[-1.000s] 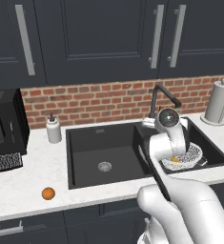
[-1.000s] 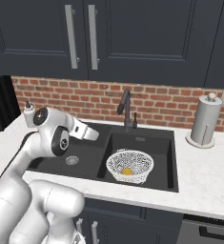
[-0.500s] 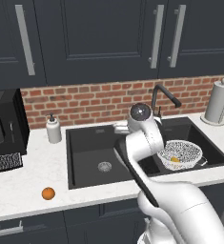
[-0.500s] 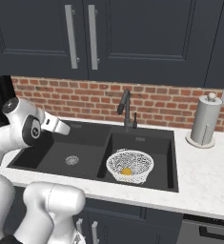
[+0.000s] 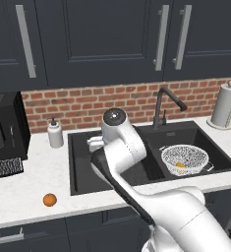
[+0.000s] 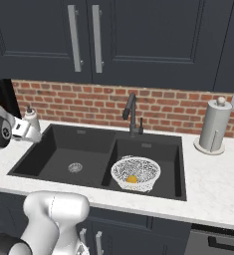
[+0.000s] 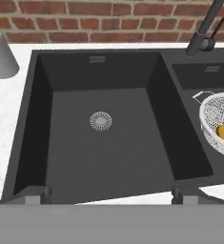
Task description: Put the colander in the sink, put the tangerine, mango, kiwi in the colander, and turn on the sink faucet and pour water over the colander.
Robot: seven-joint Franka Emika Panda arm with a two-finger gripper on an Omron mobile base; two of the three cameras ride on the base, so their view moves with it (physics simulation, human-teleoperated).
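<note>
Swinging left away from the colander (image 5: 185, 159) in the sink's (image 5: 82, 184) right basin, the wide-open, empty tool (image 7: 111, 193) should keep going, I'd say, down to the tangerine (image 5: 49, 199) on the tabletop (image 5: 18, 189) and straddle it squarely.

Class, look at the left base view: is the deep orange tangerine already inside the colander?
No. The tangerine lies on the white counter left of the sink, far from the colander.
</note>
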